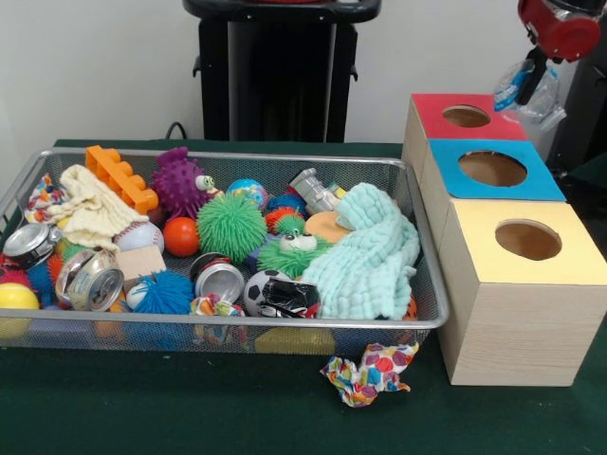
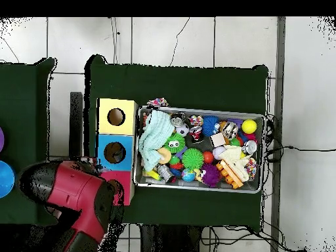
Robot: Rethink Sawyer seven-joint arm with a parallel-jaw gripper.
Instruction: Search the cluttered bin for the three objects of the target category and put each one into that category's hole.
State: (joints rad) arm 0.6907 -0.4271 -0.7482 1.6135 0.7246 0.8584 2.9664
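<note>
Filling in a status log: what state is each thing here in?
Gripper: shut on the bottle.
Bottle: held in the air beside the red box.
Red box hole: open, unblocked.
Bin: full of clutter.
Can: crushed, on its side.
Spotted wrapper: crumpled, on the table outside the bin.

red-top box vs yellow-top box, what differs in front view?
The red-topped box stands farthest from the camera, the yellow-topped box nearest. The gripper, with a clear bottle, hangs beside the red one; none is near the yellow. Both are pale wood with one round hole.
</note>
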